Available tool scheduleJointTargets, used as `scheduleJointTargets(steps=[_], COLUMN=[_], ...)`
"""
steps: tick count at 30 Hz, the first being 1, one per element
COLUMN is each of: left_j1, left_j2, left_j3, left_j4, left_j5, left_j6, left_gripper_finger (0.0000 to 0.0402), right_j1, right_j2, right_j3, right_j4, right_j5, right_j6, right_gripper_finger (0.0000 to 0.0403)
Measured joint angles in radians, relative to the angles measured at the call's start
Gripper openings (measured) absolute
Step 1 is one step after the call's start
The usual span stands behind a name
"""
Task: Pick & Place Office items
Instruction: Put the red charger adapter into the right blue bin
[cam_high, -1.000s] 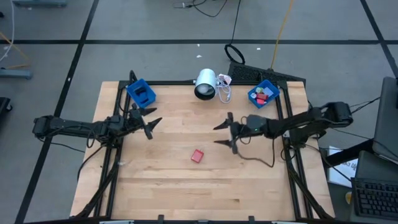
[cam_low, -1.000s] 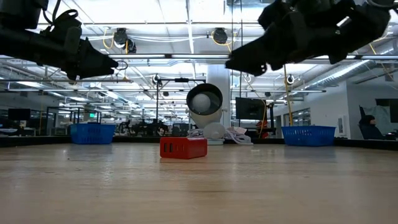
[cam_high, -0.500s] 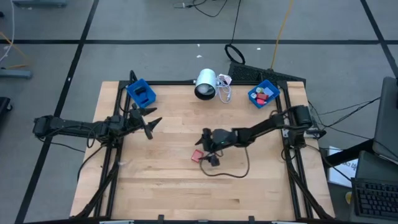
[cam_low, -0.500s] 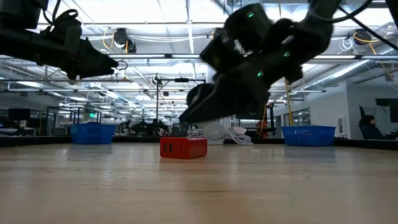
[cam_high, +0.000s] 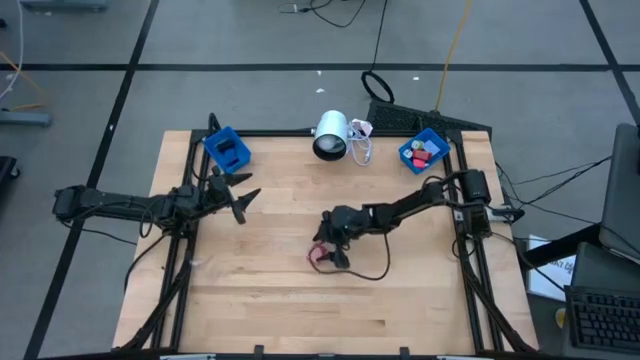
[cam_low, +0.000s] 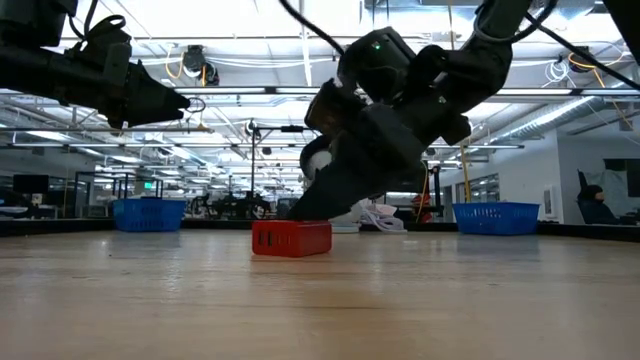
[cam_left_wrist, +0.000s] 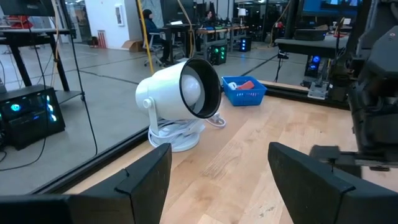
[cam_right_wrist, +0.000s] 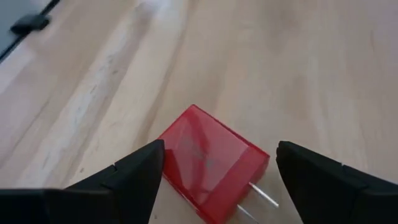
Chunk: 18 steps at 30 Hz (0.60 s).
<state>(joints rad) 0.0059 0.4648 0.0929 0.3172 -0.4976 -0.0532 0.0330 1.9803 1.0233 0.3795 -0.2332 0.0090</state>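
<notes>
Red and boxy, the office item (cam_right_wrist: 211, 163) lies flat on the pale wooden table (cam_high: 260, 300) near its middle, a glossy translucent plastic block with squared edges and thin metal prongs sticking out of one side. The right gripper (cam_right_wrist: 214, 171) is down at the block with its two dark, wedge-shaped fingers spread wide, one on each side of it and neither touching; in the low view the gripper's bulky black body (cam_low: 375, 150) leans over the block (cam_low: 291, 238), which sits on the wood grain. From above, the right arm reaches from the table's right edge to the block (cam_high: 319, 255). The left gripper (cam_high: 240, 197) hangs above the table's left part, well apart from the block, its matte black fingers parted. At the far edge stands a white, smooth cylindrical lamp-like object (cam_high: 330, 135) with a dark round mouth and a coiled white cable beneath. A blue lattice-walled plastic bin (cam_high: 227, 149) sits at the far left corner, and another blue bin (cam_high: 423, 152) at the far right holds several small coloured pieces.
</notes>
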Motion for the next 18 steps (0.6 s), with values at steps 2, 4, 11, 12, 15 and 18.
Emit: scheduleJointTargets(steps=[2,4,11,12,15,18], left_j1=[0.0,0.0,0.0,0.0,0.0,0.0], left_j2=[0.0,0.0,0.0,0.0,0.0,0.0], left_j3=[0.0,0.0,0.0,0.0,0.0,0.0], left_j4=[0.0,0.0,0.0,0.0,0.0,0.0], left_j5=[0.0,0.0,0.0,0.0,0.0,0.0], left_j6=[0.0,0.0,0.0,0.0,0.0,0.0], left_gripper_finger=[0.0271,0.0271,0.0271,0.0271,0.0271,0.0271], right_j1=[-0.01,-0.022,-0.073,-0.077,-0.081,-0.08], right_j2=[0.0,0.0,-0.009,-0.009,-0.009,-0.008], right_j3=[0.0,0.0,0.0,-0.001,-0.001,-0.002], right_j4=[-0.009,-0.015,-0.006,-0.002,0.021,0.044], right_j5=[0.036,0.071,0.155,0.156,0.156,0.156], right_j6=[0.051,0.091,0.257,0.272,0.284,0.258], right_gripper_finger=[0.0291,0.0288,0.0285,0.0285,0.0286,0.0287])
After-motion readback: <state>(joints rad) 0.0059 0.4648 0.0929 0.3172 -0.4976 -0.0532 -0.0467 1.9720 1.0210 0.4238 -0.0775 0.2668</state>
